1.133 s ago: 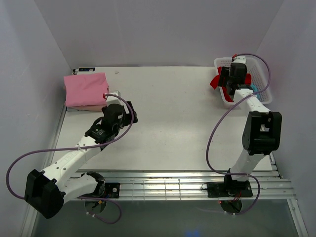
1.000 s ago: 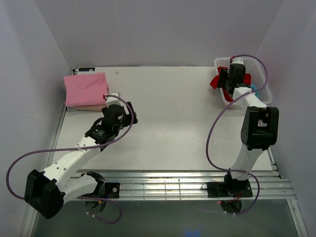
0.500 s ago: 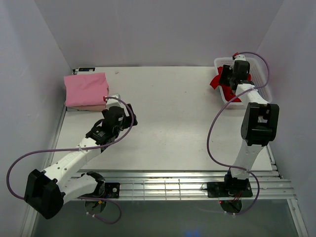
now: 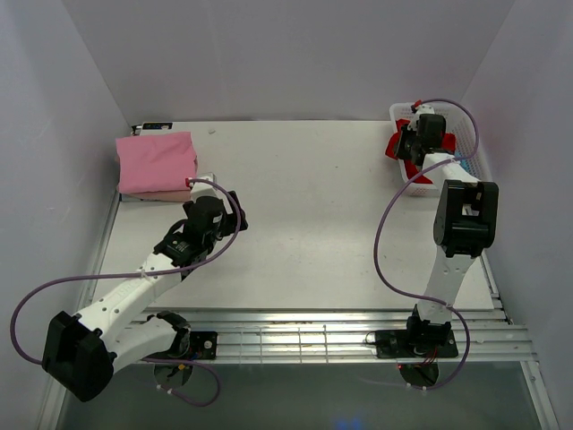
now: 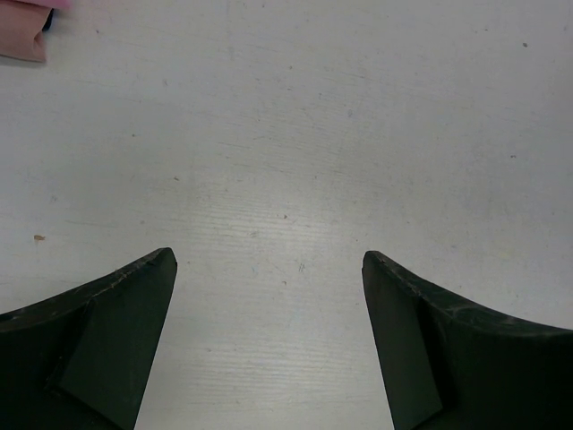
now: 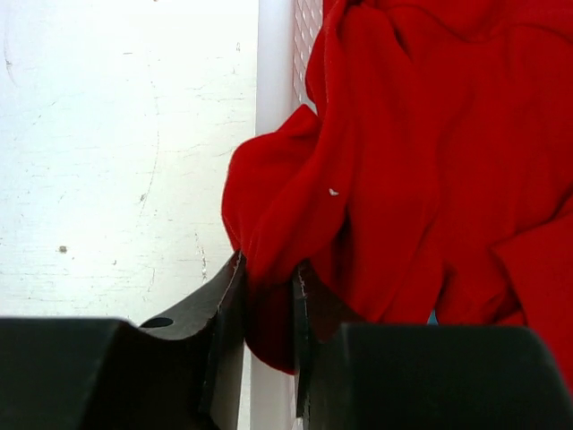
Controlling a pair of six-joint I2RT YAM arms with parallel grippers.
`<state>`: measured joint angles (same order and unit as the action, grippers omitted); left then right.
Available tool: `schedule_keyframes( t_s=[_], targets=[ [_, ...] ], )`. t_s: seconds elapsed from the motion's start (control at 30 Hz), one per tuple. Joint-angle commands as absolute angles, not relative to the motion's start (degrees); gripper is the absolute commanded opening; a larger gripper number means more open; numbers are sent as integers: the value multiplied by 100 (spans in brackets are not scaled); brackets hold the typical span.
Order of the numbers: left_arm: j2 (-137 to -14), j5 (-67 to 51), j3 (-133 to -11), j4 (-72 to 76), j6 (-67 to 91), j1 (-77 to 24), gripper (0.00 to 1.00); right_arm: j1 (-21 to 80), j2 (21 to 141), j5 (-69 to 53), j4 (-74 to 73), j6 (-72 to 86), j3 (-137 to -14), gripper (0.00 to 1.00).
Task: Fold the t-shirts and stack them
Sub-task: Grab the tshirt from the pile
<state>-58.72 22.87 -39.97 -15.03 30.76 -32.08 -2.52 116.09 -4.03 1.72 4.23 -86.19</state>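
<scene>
Your right gripper (image 6: pixel 267 279) is pinching the red t-shirt (image 6: pixel 421 170). Its two dark fingers (image 6: pixel 224 309) are drawn almost together, and a bunched fold of cloth is clamped in the narrow slot between them. The held fold is at the shirt's left edge, right beside the white rim of the basket (image 6: pixel 273 107). The rest of the shirt is heaped in loose folds to the right, inside the basket. Low among those folds a sliver of the turquoise t-shirt (image 6: pixel 432 316) peeks out. From above, the basket stands in the far right corner of the table (image 4: pixel 313 224). The gripper is over its left side, and some of the red cloth spills over the left wall.

Your left gripper (image 5: pixel 269 260) is spread wide. It has nothing between its fingers, only bare white tabletop below. The fingertips are well above the surface. This gripper sits over the left half of the table, just on the near side of the folded stack. In that stack the pink t-shirt (image 4: pixel 157 159) lies flat on top of the beige t-shirt (image 4: pixel 148 193) in the far left corner. A corner of the beige one shows at the top left of the left wrist view. The two arms are well apart, with the open middle of the table between them.
</scene>
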Motion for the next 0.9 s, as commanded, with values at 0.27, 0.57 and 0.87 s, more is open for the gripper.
schedule_keyframes(
  t_s=[0.27,0.57,0.87],
  targets=[
    [-5889,2118,-3964,-1485,3164,-3226,95,-299,11549,-404,-237,422,-9280,34],
    [-5818,2101,-3920,-1468,3111,-3226,95,-299,11795,-554,-299,378,-9501,44],
    [-5739,2118,-3858,-1468,3120,-3226,95,-299,11839,-606,-185,431,-9405,8]
  ],
)
